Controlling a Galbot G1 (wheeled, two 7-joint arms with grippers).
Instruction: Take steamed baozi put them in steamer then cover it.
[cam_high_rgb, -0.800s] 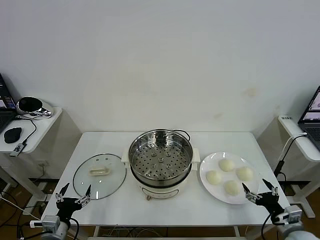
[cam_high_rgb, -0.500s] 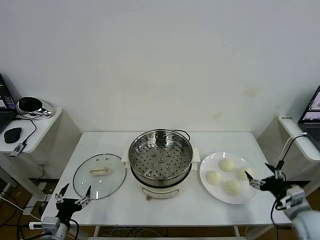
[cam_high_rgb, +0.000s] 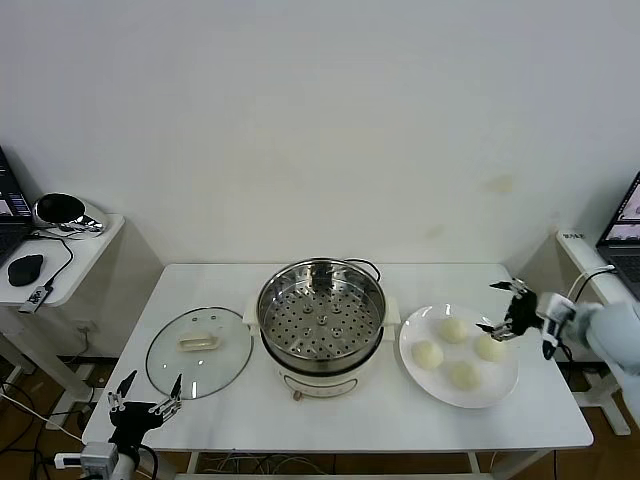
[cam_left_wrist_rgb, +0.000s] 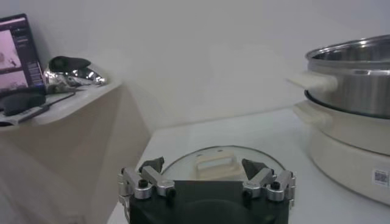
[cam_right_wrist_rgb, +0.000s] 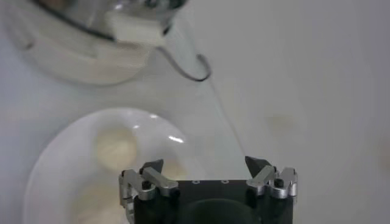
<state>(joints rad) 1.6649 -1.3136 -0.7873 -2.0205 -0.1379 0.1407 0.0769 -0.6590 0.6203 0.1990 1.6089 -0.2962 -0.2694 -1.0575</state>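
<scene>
Several pale baozi (cam_high_rgb: 454, 329) lie on a white plate (cam_high_rgb: 412, 334) at the table's right; three baozi (cam_right_wrist_rgb: 116, 147) show in the right wrist view. The steel steamer (cam_high_rgb: 321, 310) with its perforated tray stands at the table's middle on a cream base, uncovered. The glass cover (cam_high_rgb: 199, 350) with a cream handle lies flat left of the steamer, and shows in the left wrist view (cam_left_wrist_rgb: 214, 164). My right gripper (cam_high_rgb: 507, 308) is open and empty, raised above the plate's far right rim. My left gripper (cam_high_rgb: 143, 392) is open and empty, low at the table's front left corner, just before the cover.
A black cord (cam_high_rgb: 368, 268) runs behind the steamer. A side table (cam_high_rgb: 80, 262) with a mouse and a shiny device stands to the left. A shelf with a laptop (cam_high_rgb: 622, 222) stands to the right, close behind my right arm.
My right gripper has risen from the table's front right edge and moved back to above the plate's right rim. My left gripper has stayed at about the same height.
</scene>
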